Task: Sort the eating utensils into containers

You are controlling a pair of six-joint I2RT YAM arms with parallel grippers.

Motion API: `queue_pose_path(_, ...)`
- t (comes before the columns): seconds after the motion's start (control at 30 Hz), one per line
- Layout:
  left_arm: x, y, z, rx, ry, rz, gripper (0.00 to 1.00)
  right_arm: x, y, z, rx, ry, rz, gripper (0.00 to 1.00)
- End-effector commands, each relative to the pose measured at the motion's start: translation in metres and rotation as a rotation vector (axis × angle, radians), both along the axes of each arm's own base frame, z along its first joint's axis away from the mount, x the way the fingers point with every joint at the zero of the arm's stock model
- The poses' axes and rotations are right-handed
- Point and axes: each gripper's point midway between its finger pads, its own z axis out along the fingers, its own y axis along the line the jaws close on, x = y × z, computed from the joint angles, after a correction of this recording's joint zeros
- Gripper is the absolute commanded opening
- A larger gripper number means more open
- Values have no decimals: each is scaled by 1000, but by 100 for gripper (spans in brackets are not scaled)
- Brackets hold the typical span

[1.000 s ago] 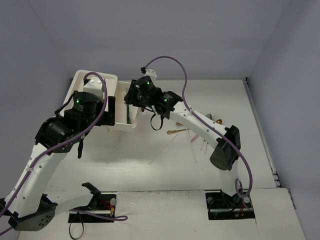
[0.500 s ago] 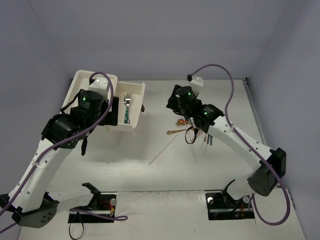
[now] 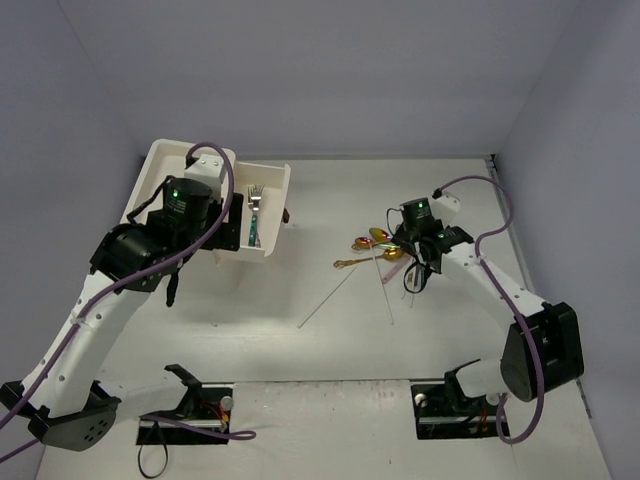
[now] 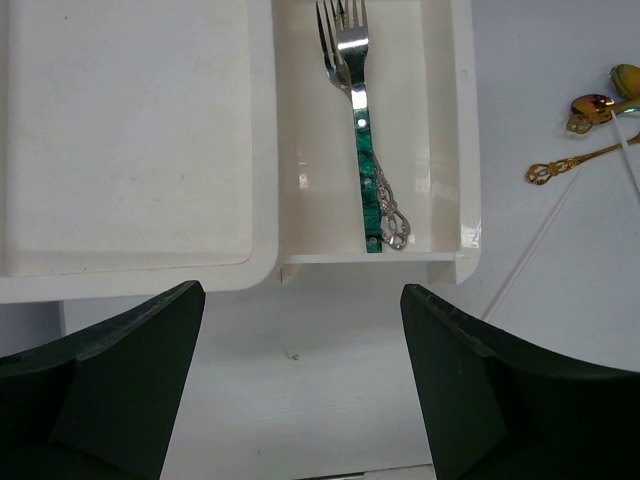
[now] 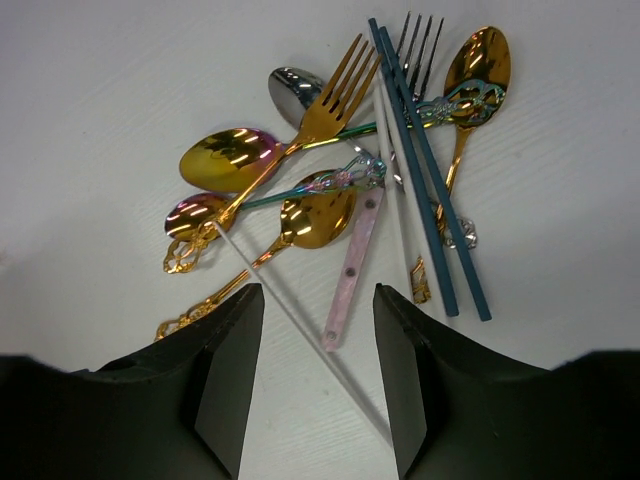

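Gold spoons (image 5: 230, 160) lie below the parted right pincer (image 5: 318, 300); left pincer (image 4: 303, 295) gapes over the drawer (image 4: 462, 130) rim.

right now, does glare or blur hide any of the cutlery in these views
Right wrist: sharp, with bright glints on the gold spoon, shapes readable; the dark fingers are soft-edged. Left wrist: green-handled fork crisp in the white drawer, little glare. Top external: even light, but the clear chopstick nearly vanishes against the white table.
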Motion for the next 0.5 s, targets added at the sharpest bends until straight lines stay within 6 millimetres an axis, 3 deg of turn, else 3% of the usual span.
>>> queue_pose_path(0.0, 4, -1, 4, -12, -24, -1, 77, 28, 1, 10, -63, -15, 143, 44)
queue_pose_path(0.2, 3, -1, -2, -1, -10, -8, 77, 42, -5, -8, -71, 56, 231, 44)
queue_pose_path(0.47, 3, 0, -6, 6, 0, -9, 77, 58, -28, -22, -52, 86, 128, 40)
